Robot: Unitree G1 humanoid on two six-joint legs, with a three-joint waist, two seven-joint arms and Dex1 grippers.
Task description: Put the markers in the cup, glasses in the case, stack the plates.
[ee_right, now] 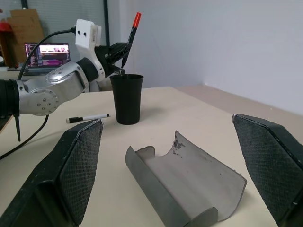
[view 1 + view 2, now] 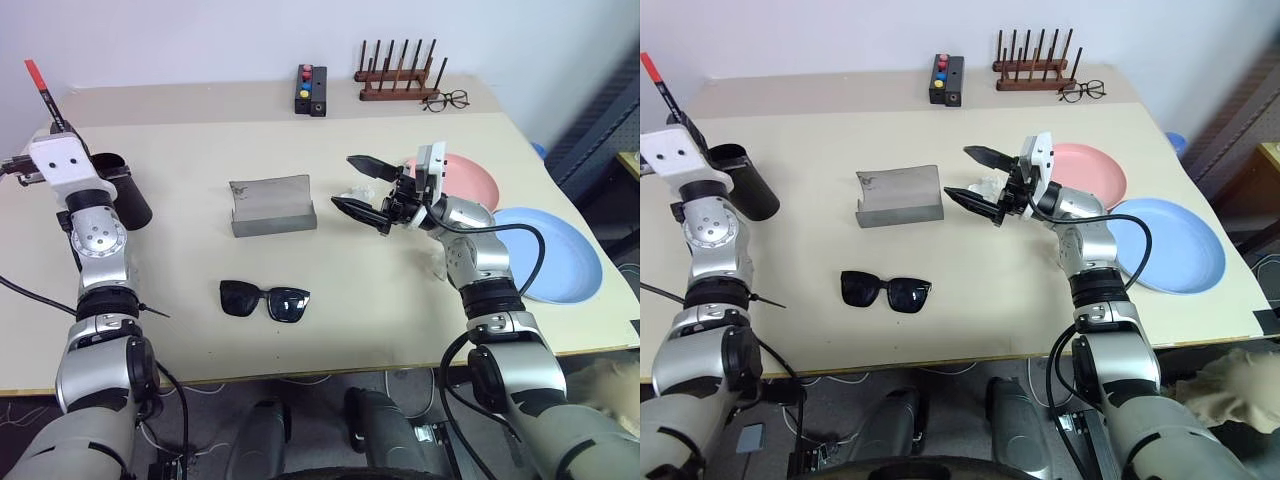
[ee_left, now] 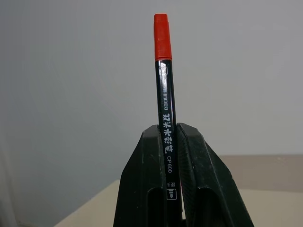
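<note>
Above the cup (image 1: 127, 98) near the table's (image 2: 200, 130) left edge: red-capped marker (image 1: 130, 39) poised for insertion.
Left gripper (image 1: 117, 51) is clamped on the marker, which stands near upright, lower tip over the rim; right gripper (image 2: 362, 186) is spread wide, empty, beside the case (image 2: 271, 204).

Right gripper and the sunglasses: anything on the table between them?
No. In the left eye view the table between the open right gripper and the sunglasses is bare; the open grey case sits off to the side.
</note>
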